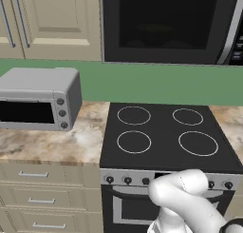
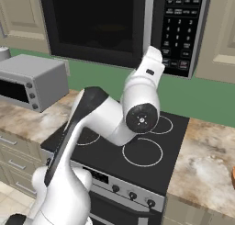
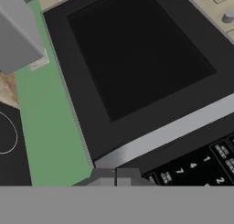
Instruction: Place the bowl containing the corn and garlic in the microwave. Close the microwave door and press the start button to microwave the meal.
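Light is flat and even across all three views, with no visible lamp and no single direction to it. Shadows are faint: a soft darkening lies on the worktop (image 1: 57, 141) beside the toaster oven (image 1: 40, 98), whose side face is darker than its top. The microwave door (image 2: 94, 22) reads nearly black, with only dim shapes behind its window. The white arm (image 2: 110, 114) shows gentle shading and no hard highlights, and the stove top (image 1: 166, 134) stays matte without glare. All pictures are low in resolution and slightly soft; the keypad (image 3: 196, 166) digits in the hand view are blurred. Straight edges stay straight toward the borders.
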You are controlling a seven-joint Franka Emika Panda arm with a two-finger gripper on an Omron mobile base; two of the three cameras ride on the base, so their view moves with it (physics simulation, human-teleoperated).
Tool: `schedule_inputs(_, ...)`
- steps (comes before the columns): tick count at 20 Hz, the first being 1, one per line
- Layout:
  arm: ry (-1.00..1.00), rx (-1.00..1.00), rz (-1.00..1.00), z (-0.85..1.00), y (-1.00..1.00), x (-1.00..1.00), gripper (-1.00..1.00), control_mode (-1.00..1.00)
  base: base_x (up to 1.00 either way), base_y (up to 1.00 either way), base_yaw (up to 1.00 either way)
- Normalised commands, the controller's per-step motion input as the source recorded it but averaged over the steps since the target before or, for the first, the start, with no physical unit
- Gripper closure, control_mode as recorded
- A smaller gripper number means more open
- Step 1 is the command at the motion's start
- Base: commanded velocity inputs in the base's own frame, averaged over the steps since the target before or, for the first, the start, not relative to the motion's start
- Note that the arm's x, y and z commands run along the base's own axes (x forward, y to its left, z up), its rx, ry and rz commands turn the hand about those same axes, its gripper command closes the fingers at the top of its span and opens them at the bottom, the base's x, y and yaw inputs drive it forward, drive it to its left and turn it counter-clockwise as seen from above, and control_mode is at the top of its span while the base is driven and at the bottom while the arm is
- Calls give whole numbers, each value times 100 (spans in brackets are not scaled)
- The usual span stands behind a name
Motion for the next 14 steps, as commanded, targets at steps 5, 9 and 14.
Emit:
schedule_inputs(5,0,1,0,0,-30,42,100,-100,0,0,0)
schedule_inputs(9,0,2,0,-2,-27,39,100,-100,0,0,0)
schedule_inputs(14,-2,1,0,-9,-18,34,100,-100,0,0,0)
